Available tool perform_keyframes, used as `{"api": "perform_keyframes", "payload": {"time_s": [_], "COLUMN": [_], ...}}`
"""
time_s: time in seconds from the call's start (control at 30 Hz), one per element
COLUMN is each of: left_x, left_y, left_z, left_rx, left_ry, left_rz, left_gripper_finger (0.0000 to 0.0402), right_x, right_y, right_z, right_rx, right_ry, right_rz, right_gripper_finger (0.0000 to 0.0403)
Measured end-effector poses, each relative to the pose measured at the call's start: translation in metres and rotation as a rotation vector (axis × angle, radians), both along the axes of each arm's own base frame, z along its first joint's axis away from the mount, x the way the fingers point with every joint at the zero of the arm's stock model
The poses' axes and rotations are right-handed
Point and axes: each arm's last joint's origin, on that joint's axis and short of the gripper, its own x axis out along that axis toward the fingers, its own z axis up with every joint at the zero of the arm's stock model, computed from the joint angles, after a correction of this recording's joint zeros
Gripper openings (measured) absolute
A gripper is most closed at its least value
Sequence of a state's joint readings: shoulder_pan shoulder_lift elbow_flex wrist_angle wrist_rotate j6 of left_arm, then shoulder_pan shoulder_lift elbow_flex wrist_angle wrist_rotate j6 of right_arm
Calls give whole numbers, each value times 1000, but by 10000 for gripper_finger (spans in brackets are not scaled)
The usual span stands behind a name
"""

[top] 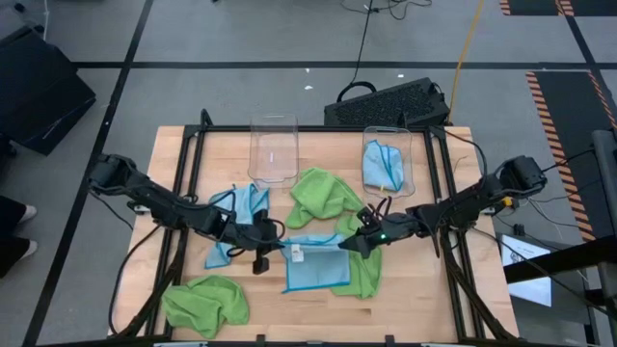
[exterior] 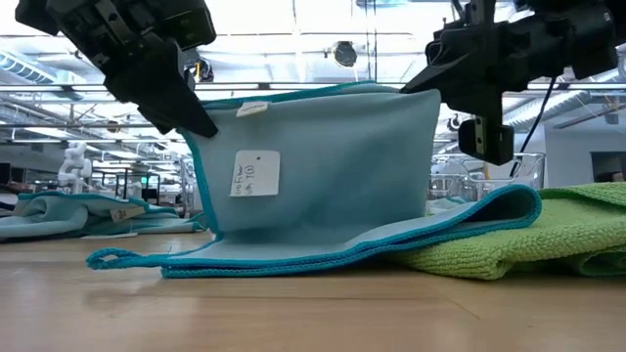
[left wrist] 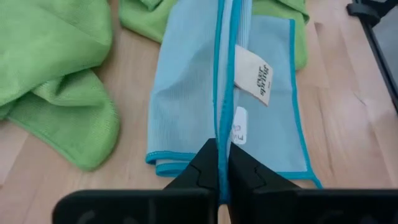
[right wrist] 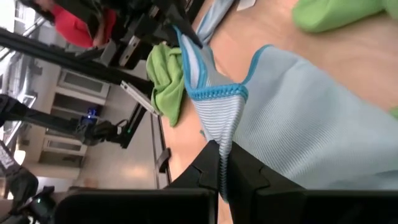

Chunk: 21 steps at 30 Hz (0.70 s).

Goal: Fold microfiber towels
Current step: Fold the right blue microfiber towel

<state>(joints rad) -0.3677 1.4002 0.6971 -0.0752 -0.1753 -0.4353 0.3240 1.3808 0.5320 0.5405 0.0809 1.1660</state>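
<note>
A light blue microfiber towel [top: 314,268] is held up at the table's middle between my two shut grippers. My left gripper [top: 281,247] has its left upper corner and my right gripper [top: 353,243] its right upper corner. In the low view the towel [exterior: 333,166] stands as a sheet, its white label [exterior: 256,174] facing the near edge. Its lower part lies on the table, the right end on a lime green towel [exterior: 548,235]. My left gripper pinches the towel's teal-hemmed upper edge [left wrist: 224,134] at the corner by the label, between its two fingers. The fingers slant down from the table's left. Two hems run side by side away from them. The sheet hangs below, its bottom on the table. My right gripper pinches the towel's other upper corner [right wrist: 219,127] between its two fingers, just below the teal hem. The fingers come nearly level from the table's right. The upper edge runs across to the left gripper, and the cloth falls away below.
Another green towel [top: 205,301] lies at the near left, a third [top: 323,193] at the middle far side, and a blue one [top: 238,207] under the left arm. An empty clear bin [top: 274,149] and a bin holding a blue towel [top: 385,164] stand at the far edge.
</note>
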Motion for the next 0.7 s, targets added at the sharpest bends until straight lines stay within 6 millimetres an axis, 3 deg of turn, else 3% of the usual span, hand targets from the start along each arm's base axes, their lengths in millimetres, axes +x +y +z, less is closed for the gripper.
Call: {"api": "perform_keyframes", "payload": {"time_s": [0.17,0.43,0.7], "left_x": [0,9,11], "left_y": [-1,-8,-8], "left_z": [-1,-23,-26], "left_rx": [-11,-75,-60], "left_ry": [4,17,4], "left_rz": [-22,-99,-80], "left_gripper_finger": [5,5,4], "right_x": [-1,-3,-6], "right_y": [4,6,16], "right_z": [-2,-4,-4], "right_rx": [-1,33,113], "right_ry": [7,48,71], "right_rz": [13,48,85], "right_gripper_finger": [6,6,8]}}
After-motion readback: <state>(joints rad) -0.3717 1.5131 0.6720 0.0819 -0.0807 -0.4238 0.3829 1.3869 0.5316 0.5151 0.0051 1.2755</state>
